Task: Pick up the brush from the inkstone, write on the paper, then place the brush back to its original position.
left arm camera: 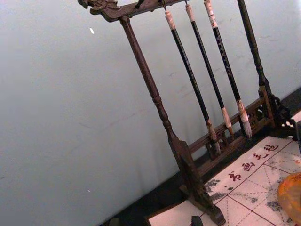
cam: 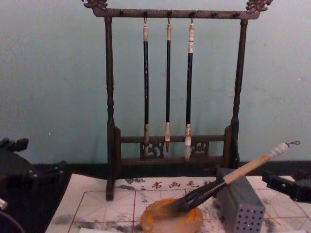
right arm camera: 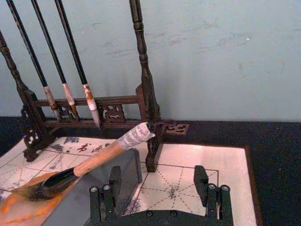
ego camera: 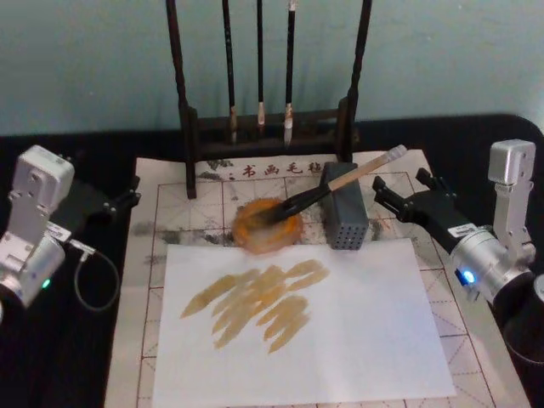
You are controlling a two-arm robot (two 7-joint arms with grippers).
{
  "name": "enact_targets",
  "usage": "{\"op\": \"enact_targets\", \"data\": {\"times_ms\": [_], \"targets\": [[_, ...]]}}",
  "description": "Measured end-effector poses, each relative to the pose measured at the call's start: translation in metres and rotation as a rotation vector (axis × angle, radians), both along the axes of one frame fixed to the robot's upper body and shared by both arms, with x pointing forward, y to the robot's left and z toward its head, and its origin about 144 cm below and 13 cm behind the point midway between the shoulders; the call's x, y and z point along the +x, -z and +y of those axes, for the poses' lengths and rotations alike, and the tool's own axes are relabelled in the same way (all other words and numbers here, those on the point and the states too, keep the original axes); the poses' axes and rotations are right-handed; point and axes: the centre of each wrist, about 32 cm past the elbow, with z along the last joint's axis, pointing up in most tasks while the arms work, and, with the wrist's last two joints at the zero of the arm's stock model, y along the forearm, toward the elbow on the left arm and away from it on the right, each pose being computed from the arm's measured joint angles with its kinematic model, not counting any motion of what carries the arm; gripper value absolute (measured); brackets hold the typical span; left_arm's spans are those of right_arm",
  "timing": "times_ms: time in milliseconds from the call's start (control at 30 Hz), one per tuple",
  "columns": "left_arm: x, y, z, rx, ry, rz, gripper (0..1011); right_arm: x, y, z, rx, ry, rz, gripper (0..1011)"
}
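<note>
— Both grippers hold nothing? Where's the brush (ego camera: 336, 185)?

— Yes. The right gripper (right arm camera: 160, 184) has its jaws spread wide and empty; the brush lies just ahead of them, bristles in the inkstone (ego camera: 267, 225), handle propped on the grey block (ego camera: 345, 217), probably so the inky tip stays over the dish. The left gripper (ego camera: 129, 199) sits off to the side; its jaws are parted too.

— And its looks?

— Pale wooden handle, white-wrapped end, dark wet bristles. The paper (ego camera: 340, 327) already bears ochre strokes.
</note>
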Motion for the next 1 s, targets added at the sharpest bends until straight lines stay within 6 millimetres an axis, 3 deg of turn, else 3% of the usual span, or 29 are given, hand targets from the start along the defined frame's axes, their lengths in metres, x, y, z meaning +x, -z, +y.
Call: {"op": "enact_targets", "data": {"times_ms": [1000], "targets": [[0.0, 0.0, 0.0, 0.0, 0.0, 0.0, 1001, 0.0013, 0.0008, -0.0001, 0.011, 0.014, -0.006, 1000]]}}
